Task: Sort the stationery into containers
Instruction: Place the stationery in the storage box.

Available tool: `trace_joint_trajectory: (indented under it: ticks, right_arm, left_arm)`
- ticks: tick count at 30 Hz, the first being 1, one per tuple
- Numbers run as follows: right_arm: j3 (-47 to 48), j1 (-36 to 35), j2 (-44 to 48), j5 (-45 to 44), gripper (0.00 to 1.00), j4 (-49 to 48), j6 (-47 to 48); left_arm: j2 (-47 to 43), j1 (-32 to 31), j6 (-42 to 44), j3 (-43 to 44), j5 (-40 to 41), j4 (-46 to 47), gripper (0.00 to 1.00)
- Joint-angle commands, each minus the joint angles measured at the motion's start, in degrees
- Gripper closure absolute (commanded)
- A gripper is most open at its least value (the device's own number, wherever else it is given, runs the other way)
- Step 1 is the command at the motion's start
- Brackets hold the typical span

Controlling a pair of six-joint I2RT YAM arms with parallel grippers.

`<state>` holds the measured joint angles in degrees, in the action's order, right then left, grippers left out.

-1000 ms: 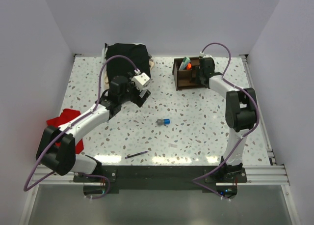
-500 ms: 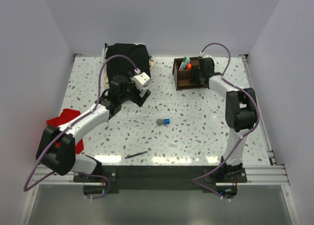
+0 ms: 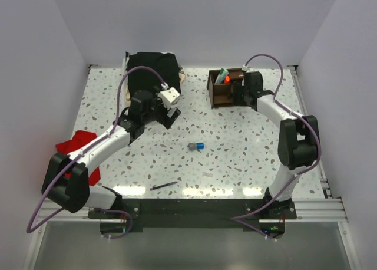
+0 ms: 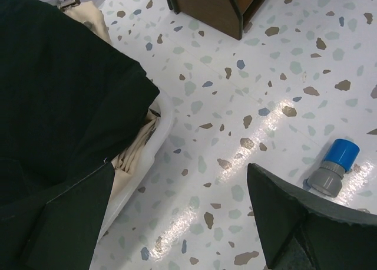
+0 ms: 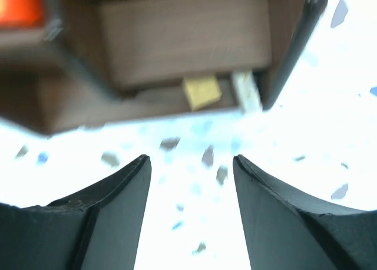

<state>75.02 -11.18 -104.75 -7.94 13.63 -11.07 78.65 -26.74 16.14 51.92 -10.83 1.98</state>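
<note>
Upper right, your right gripper faces the organiser.
Its jaws stand apart, empty; the eraser lies inside. Your left gripper is wide and empty.

Speckled table: organiser, sharpener, black pen

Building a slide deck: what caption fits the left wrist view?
Open left gripper above speckled table, black cloth left, blue-grey sharpener right, wooden organiser corner beyond.
</note>
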Motion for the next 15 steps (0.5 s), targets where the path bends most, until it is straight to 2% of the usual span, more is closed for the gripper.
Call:
trace_joint_trajectory:
  ticks: [1, 5, 9, 10, 11, 12, 13, 15]
  right_arm:
    - [-4.17, 0.11, 9.29, 12.67, 0.34, 5.96, 4.98]
    - [-9.7, 0.1, 14.65, 22.25, 0.33, 9.66, 10.54]
    - [-13.23, 0.02, 18.7, 37.34, 0.35, 10.8, 17.64]
    - [-13.24, -0.16, 19.4, 44.26, 0.35, 12.63, 25.32]
    - [-12.71, -0.51, 19.67, 46.25, 0.39, 17.61, 29.92]
    - [-12.62, -1.21, 20.02, 47.4, 0.39, 19.58, 34.49]
    - [-12.8, -1.39, 20.81, 48.36, 0.39, 21.6, 43.59]
    - [-14.55, -2.0, 22.3, 50.04, 0.39, 24.08, 51.03]
  left_arm:
    - [-4.82, 0.11, 5.47, -0.06, -5.07, -1.88, 0.0]
    - [-2.9, -1.56, 13.56, 3.7, -14.82, -13.2, 0.0]
    - [4.22, -1.73, 15.67, 16.06, -20.89, -28.14, 0.0]
    - [5.27, -1.65, 17.07, 17.67, -22.55, -33.65, 0.0]
    - [6.07, -1.65, 17.6, 18.56, -22.92, -35.27, 0.0]
    - [5.99, -1.65, 17.87, 18.65, -23.09, -35.9, 0.0]
    - [5.55, -1.65, 17.79, 18.05, -23.18, -35.56, 0.0]
    - [3.62, -1.65, 17.43, 14.9, -22.75, -34.07, 0.0]
